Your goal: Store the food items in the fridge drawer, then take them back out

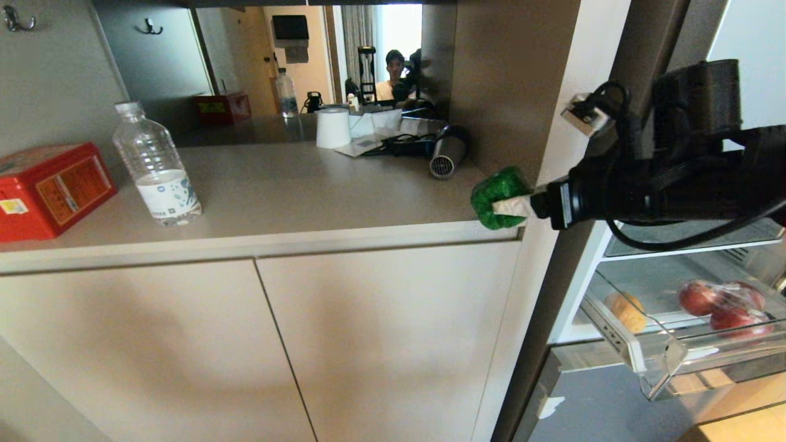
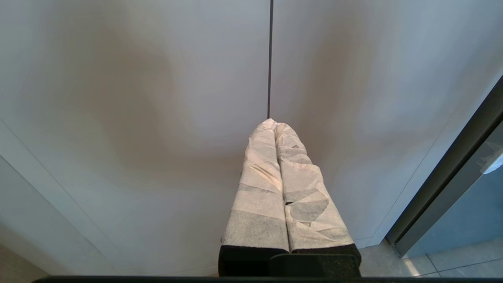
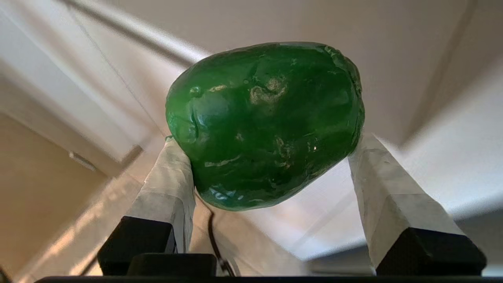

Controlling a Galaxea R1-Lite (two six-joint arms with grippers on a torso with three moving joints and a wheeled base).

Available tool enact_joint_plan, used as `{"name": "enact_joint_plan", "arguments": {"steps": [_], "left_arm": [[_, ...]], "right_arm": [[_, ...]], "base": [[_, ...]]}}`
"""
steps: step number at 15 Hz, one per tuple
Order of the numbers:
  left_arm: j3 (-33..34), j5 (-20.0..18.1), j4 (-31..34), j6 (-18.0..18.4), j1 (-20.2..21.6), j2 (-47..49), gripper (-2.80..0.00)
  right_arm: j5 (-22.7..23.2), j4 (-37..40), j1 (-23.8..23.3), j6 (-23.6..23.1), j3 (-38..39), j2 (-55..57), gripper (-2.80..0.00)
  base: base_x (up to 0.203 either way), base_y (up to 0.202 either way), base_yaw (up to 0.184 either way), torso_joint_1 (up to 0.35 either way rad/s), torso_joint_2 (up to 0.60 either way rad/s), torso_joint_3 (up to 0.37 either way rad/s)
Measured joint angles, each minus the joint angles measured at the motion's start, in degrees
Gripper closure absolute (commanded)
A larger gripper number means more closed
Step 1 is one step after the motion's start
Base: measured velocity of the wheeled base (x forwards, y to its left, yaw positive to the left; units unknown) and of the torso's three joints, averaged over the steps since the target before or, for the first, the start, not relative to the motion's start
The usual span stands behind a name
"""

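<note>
1. The bell pepper point(image 3: 263, 125) is sitting clamped between the two taped fingers point(image 3: 167, 184) of the right gripper point(image 1: 500, 205), which is holding it in the air at the right end of the countertop point(image 1: 295, 190), level with that surface's front edge.
2. In the head view the gripper is covering part of the pepper; its stem is not showing in any view, so which way the stem points cannot be told.
3. In the right wrist view the pepper's long axis is lying across the gap between the fingers, its rounded body bulging out past their tips.
4. The right arm is reaching in level from the right, crossing in front of the open fridge.
5. The potato point(image 1: 626, 310) is lying in the fridge drawer point(image 1: 660, 362), near its left end; the drawer is standing pulled out, below and to the right of the pepper, and is cut off by the frame's right edge.
6. Red fruit in a clear bag point(image 1: 724, 304) is resting in the same drawer, well apart from the potato.
7. The left gripper point(image 2: 277, 125) is hanging with its taped fingers pressed together, facing a pale cabinet door point(image 2: 137, 118).
8. On the countertop a clear water bottle point(image 1: 156, 166) is standing upright just beside a red box point(image 1: 49, 187); the labels on both are too small to read.
</note>
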Motion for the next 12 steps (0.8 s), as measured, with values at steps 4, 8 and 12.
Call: {"name": "enact_joint_plan", "arguments": {"steps": [4, 8, 12], "left_arm": [[0.00, -0.01, 0.01, 0.02, 0.00, 0.00, 0.00], [0.00, 0.00, 0.00, 0.00, 0.00, 0.00, 0.00], [0.00, 0.00, 0.00, 0.01, 0.00, 0.00, 0.00]], "right_arm": [[-13.34, -0.01, 6.12, 6.94, -9.77, 7.18, 0.00], [-26.00, -0.04, 9.04, 11.82, -17.46, 13.38, 0.00], [-34.12, -4.32, 9.53, 12.09, -19.86, 18.70, 0.00]], "base": [[0.000, 0.000, 0.000, 0.000, 0.00, 0.000], [0.000, 0.000, 0.000, 0.000, 0.00, 0.000], [0.000, 0.000, 0.000, 0.000, 0.00, 0.000]]}}
